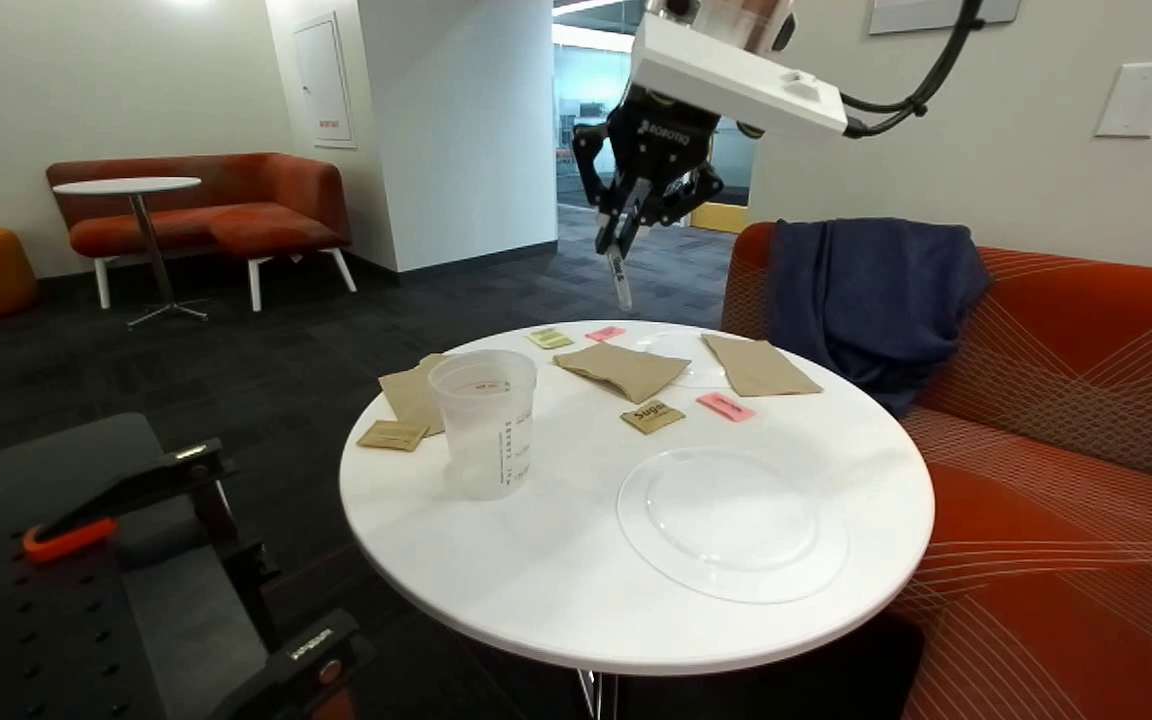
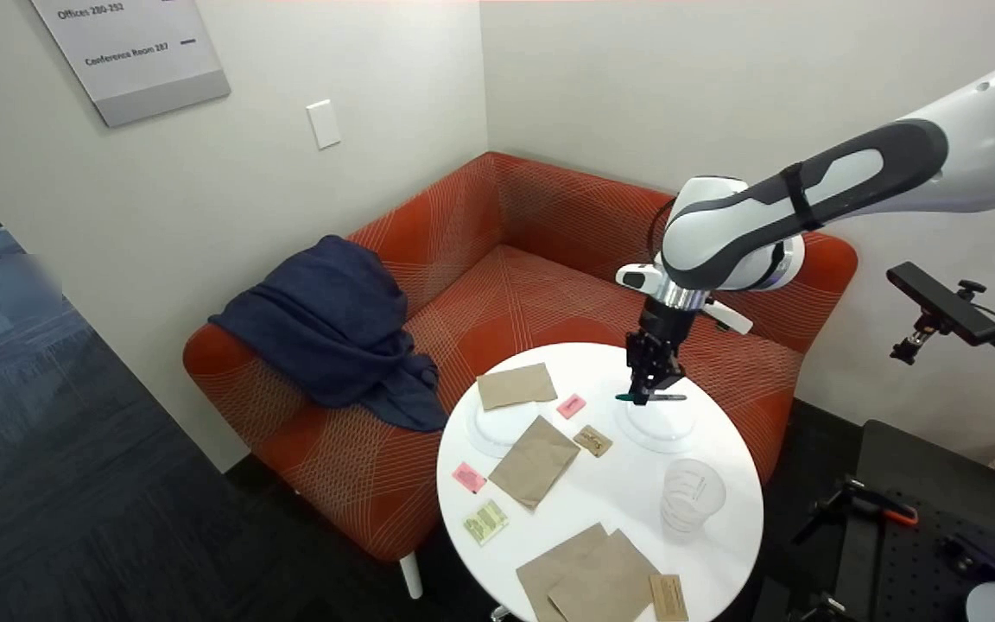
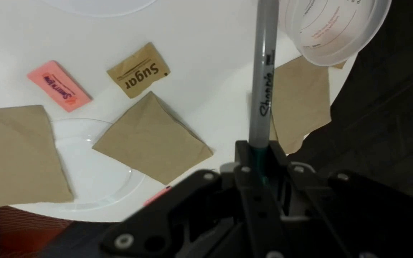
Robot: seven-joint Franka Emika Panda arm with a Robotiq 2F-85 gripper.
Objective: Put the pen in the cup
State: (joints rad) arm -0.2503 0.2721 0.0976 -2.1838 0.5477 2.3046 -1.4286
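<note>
Pinching the pen in the end effector — gripped at its green section, with the grey barrel reaching well out past the grip. Held in the air, apparently slanting rather than upright, off the tabletop. Seen apart from the cup in both exterior views, though appearing just beside its rim in the wrist view. Probably at the carrying stage: past the grasp, short of the drop. Next, calls for crossing to a spot over the cup's open mouth, then turning the barrel more nearly vertical, lowering it inside the wall and only then letting go. Best to keep off the rim on the way down — could tip or shove a seemingly light cup. On the crossing, pass high over a sugar packet, a pink packet and a clear plate, lying flat. Beyond the tabletop's edge, leave alone a red sofa draped with a dark blue cloth; farther still, in an exterior view, make out another sofa of much the same red.
</note>
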